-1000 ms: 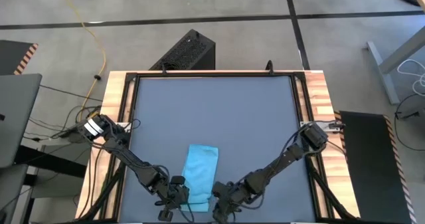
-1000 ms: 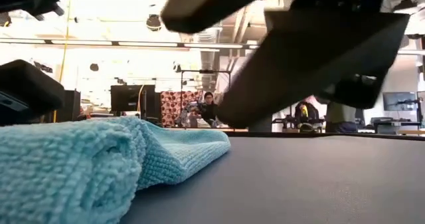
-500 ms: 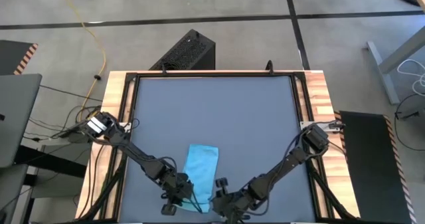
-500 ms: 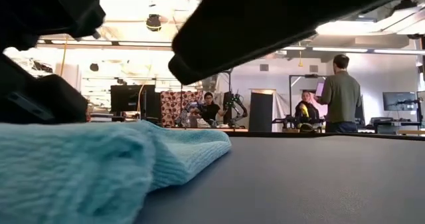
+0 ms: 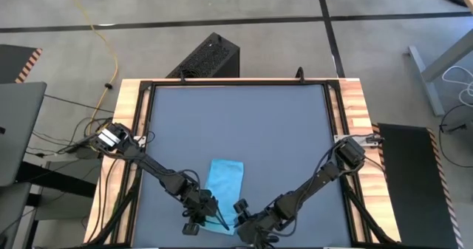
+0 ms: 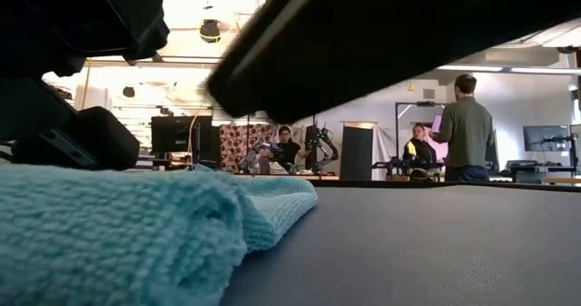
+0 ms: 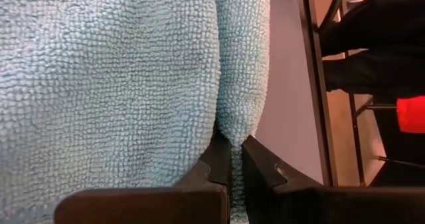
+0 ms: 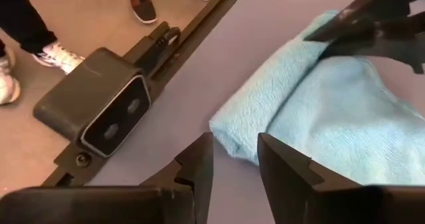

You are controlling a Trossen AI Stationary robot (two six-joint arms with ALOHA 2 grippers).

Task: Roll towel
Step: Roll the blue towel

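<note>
The light blue towel [image 5: 225, 181] lies flat on the dark table near its near edge, with its near end turned over into a thick fold [image 6: 118, 233]. My left gripper [image 5: 215, 218] sits at the left end of that fold and is shut on it [image 7: 236, 159]. My right gripper [image 5: 240, 213] hovers open at the fold's right corner [image 8: 232, 141]. That corner lies just ahead of the gap between its fingers [image 8: 234, 163], and they stay apart from it. My left gripper pinches the left end of the towel's folded near edge [image 7: 234, 139] between its two fingers, several layers thick. The fingers [image 7: 216, 164] slant down from the table's left and lie along the fold. The towel rests on the table, slack.
A small dark camera box [image 8: 99, 111] sits on the frame rail at the near edge, close to my right gripper. The wooden side rails [image 5: 129, 108] border the table. Bare tabletop [image 5: 236, 123] stretches beyond the towel. People stand in the room behind [image 6: 465, 129].
My left gripper has barely moved, shut on the towel's near end. In the low view the thick fold has spread rightward, while the far part stays flat. My right gripper has rolled about its own axis, staying in place.
</note>
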